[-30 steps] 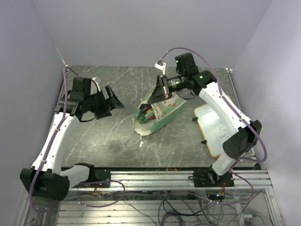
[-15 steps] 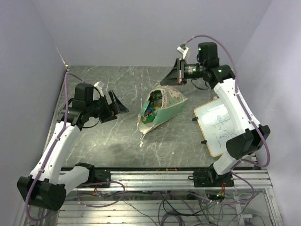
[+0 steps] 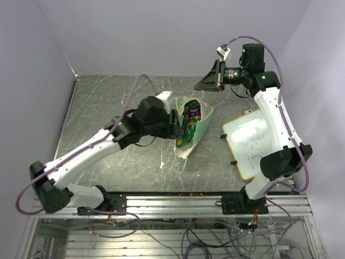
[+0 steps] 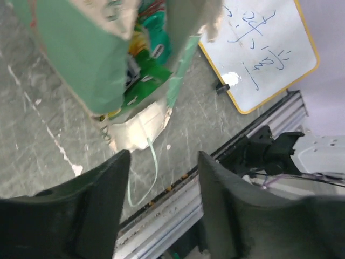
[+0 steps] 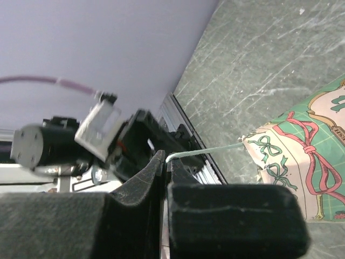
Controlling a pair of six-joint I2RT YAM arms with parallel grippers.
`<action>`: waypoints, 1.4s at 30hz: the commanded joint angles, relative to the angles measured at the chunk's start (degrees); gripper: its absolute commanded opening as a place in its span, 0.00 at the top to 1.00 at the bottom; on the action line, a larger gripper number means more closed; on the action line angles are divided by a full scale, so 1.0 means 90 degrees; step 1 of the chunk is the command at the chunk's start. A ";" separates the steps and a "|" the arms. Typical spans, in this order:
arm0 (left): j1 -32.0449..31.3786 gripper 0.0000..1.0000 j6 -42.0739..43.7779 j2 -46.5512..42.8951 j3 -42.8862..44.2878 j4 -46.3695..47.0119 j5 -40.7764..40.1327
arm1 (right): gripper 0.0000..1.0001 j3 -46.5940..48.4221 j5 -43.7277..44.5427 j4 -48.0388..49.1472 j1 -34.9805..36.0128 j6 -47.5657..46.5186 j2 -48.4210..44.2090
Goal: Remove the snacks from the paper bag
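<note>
Right gripper (image 5: 164,162) is clenched on the handle (image 5: 205,150) of the bag (image 3: 200,121), which sits just left of the whiteboard (image 3: 253,143). My left gripper (image 4: 161,159) gapes empty at its mouth. The paper looks flimsy and the snacks (image 4: 148,65) light and slippery, so I'd pinch a packet's edge.

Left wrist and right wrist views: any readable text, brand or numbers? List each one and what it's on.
Whiteboard: blue handwritten figures, one looks like "2"; the rest is too scrawled and blurred to read.
Green snack packet: a dark logo, too blurred to read.
Paper bag: bow and ribbon print, with small lettering at the frame edge that is unreadable.
No other text visible.
</note>
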 commanded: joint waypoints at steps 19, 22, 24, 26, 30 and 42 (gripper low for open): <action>-0.1507 0.62 0.1387 0.2055 0.1112 0.0648 -0.2732 | 1.00 0.0446 -0.0411 0.0919 -0.0262 0.0646 0.0238; -0.1516 0.60 0.1331 0.2172 0.1032 0.0803 -0.2617 | 1.00 0.0452 -0.0443 0.0907 -0.0271 0.0616 0.0251; -0.1516 0.60 0.1319 0.2329 0.1072 0.0744 -0.2649 | 1.00 0.0476 -0.0451 0.0896 -0.0274 0.0605 0.0276; -0.1530 0.61 0.1352 0.2500 0.1188 0.0616 -0.2635 | 1.00 0.0482 -0.0470 0.0911 -0.0289 0.0605 0.0285; -0.1604 0.60 0.1529 0.2734 0.1170 0.0701 -0.2723 | 1.00 0.0499 -0.0533 0.0921 -0.0309 0.0607 0.0329; -0.1605 0.60 0.1853 0.3516 0.1586 0.0296 -0.3276 | 1.00 0.0494 -0.0702 0.0984 -0.0408 0.0615 0.0348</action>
